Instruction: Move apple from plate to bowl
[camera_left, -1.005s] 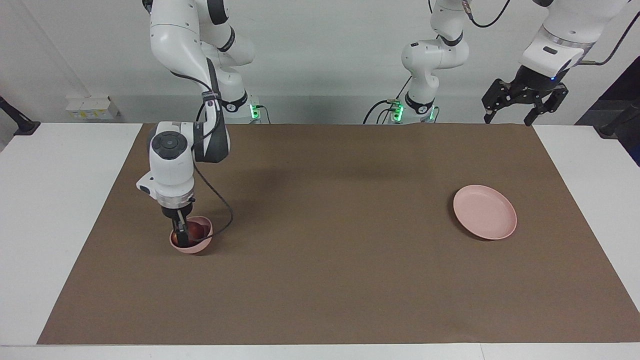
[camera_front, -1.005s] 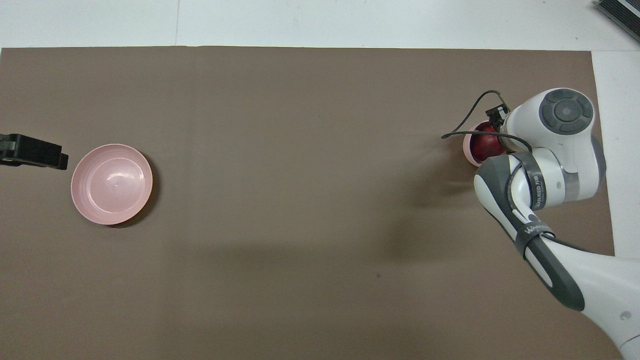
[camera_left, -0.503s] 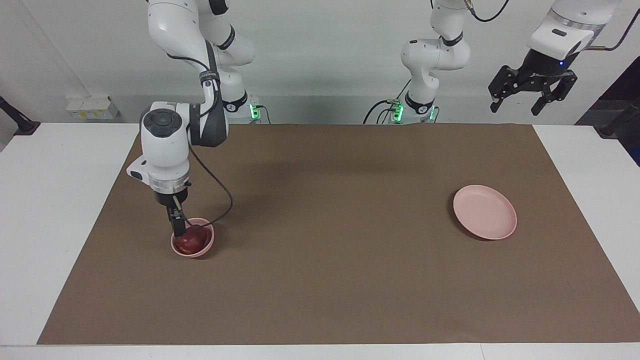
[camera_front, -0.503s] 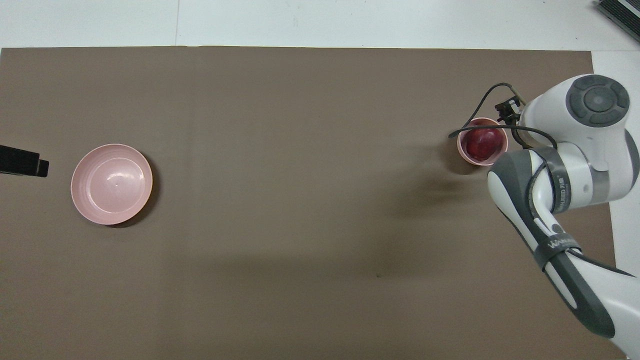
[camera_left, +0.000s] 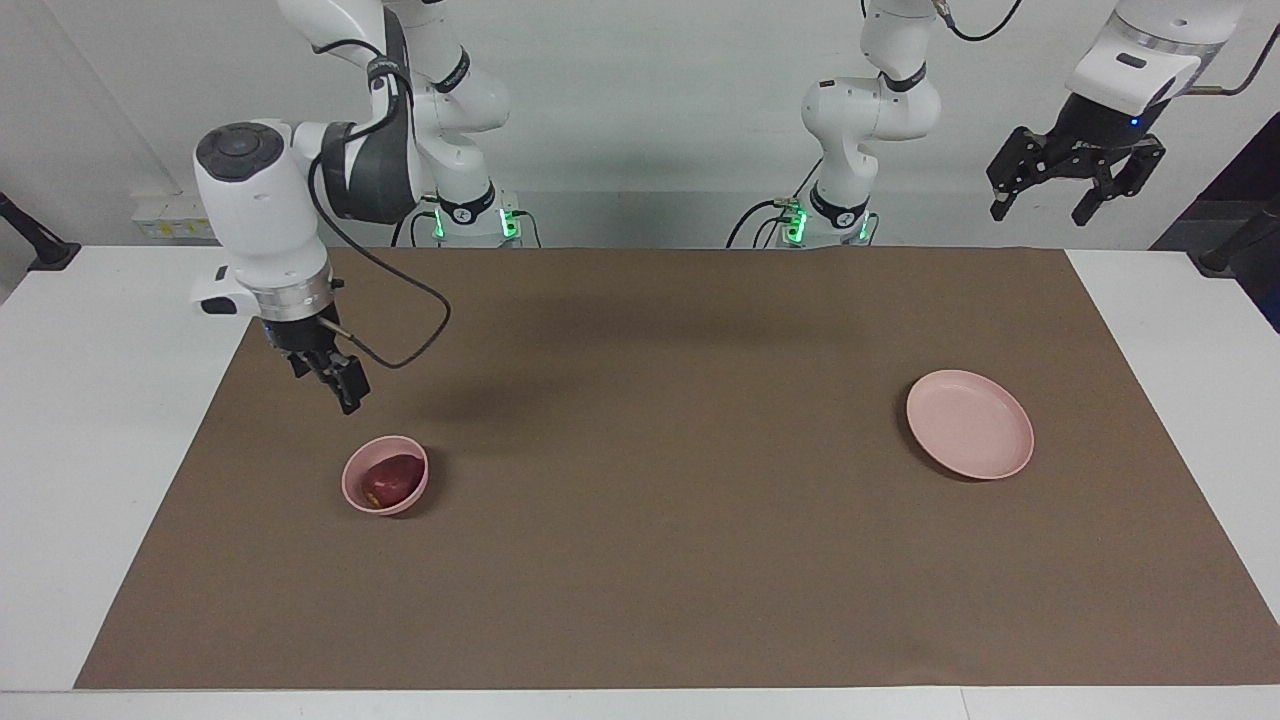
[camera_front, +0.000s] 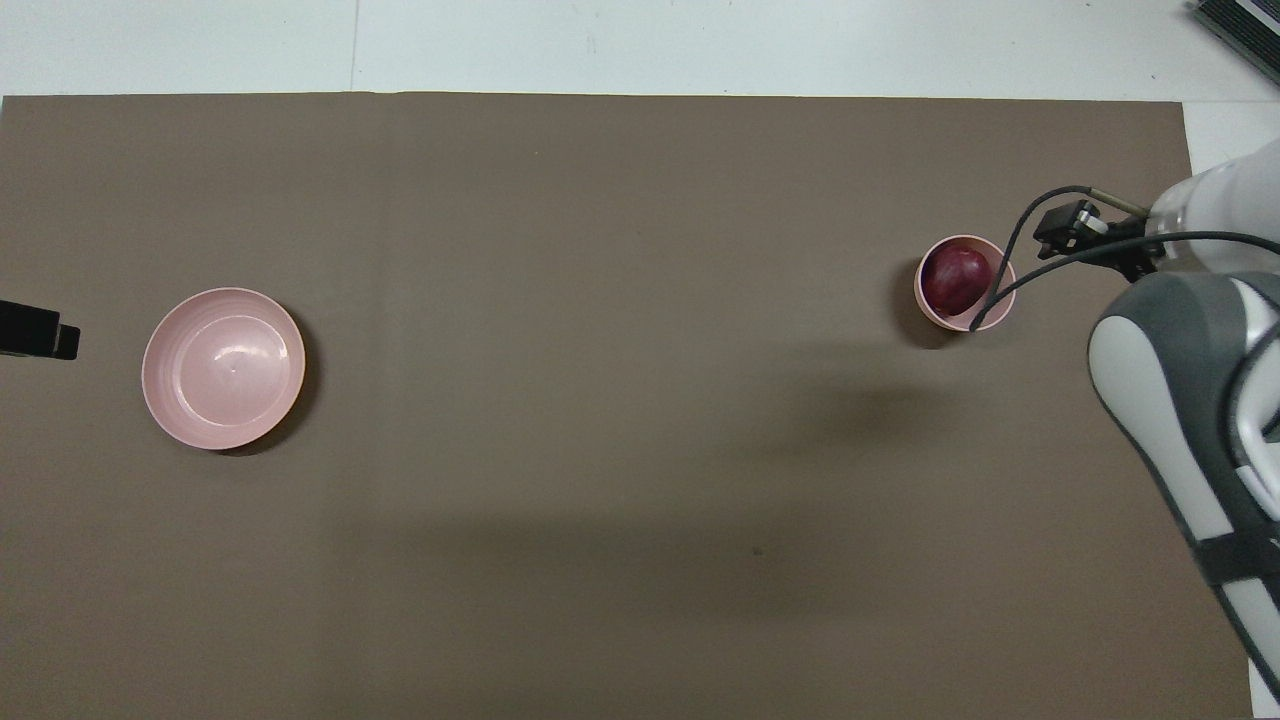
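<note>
I see the apple lying in the bowl near the right arm's end of the surface. My right tool hangs above the mat beside the bowl, holding nothing; I cannot tell its finger gap. The left tool waits spread open, raised over its own corner; the plate sits bare.

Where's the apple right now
The apple lies in the small pink bowl on the brown mat, toward the right arm's end of the table. The right pincer hangs above the mat beside it, holding nothing.
</note>
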